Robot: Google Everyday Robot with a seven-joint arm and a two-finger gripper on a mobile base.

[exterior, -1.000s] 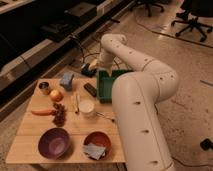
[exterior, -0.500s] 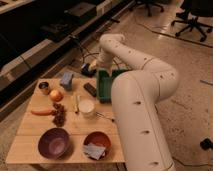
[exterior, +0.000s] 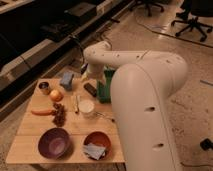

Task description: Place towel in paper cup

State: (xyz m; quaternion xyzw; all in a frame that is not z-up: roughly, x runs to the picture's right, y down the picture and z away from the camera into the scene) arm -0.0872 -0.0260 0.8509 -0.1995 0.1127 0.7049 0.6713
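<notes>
A white paper cup (exterior: 86,107) stands upright near the middle of the wooden table (exterior: 30,142). A crumpled grey cloth that looks like the towel (exterior: 94,150) lies in an orange bowl (exterior: 103,139) at the table's front. A folded blue cloth or sponge (exterior: 66,80) lies at the back. My gripper (exterior: 90,75) hangs at the end of the white arm over the table's back edge, behind the cup and to the right of the blue cloth. It is well away from the orange bowl.
A green box (exterior: 104,88) and a dark flat object (exterior: 90,89) sit just under the gripper. A purple bowl (exterior: 54,142), carrot (exterior: 42,112), grapes (exterior: 60,116), orange fruit (exterior: 56,95) and small tin (exterior: 44,88) fill the left. The big arm body (exterior: 145,100) covers the table's right side.
</notes>
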